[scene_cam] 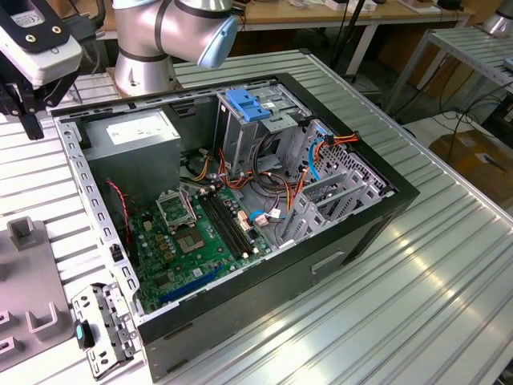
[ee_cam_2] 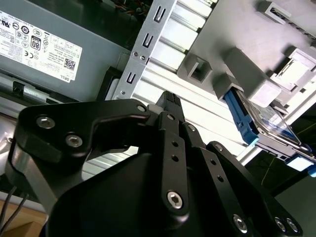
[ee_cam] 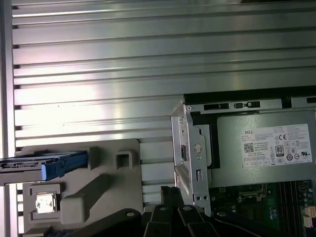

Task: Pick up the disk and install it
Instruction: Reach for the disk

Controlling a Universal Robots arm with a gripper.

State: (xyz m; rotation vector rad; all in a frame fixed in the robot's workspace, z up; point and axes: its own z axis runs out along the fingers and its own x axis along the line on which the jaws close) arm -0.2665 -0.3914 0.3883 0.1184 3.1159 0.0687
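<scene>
The disk (ee_cam: 54,165) is a dark flat drive in a bright blue carrier rail. It stands on edge in a grey holder block (ee_cam: 98,187) on the ribbed table beside the open computer case (scene_cam: 321,265). In the second wrist view the disk (ee_cam_2: 244,121) lies a little beyond my black fingertips, apart from them. My gripper (ee_cam_2: 170,98) is shut with nothing between its fingers. It hovers over the table strip between the case's corner and the holder, and its tips (ee_cam: 170,192) also show in the first wrist view. At the exterior view's upper left, the gripper (scene_cam: 32,120) hangs outside the case wall.
Inside the case, the silver power supply (scene_cam: 140,128) sits nearest my gripper, with the green motherboard (scene_cam: 200,233) below it. A metal drive cage (scene_cam: 240,140) carries a pale-blue latch plate (scene_cam: 244,104), with loose cables beside it. The arm's base (scene_cam: 144,56) stands behind the case.
</scene>
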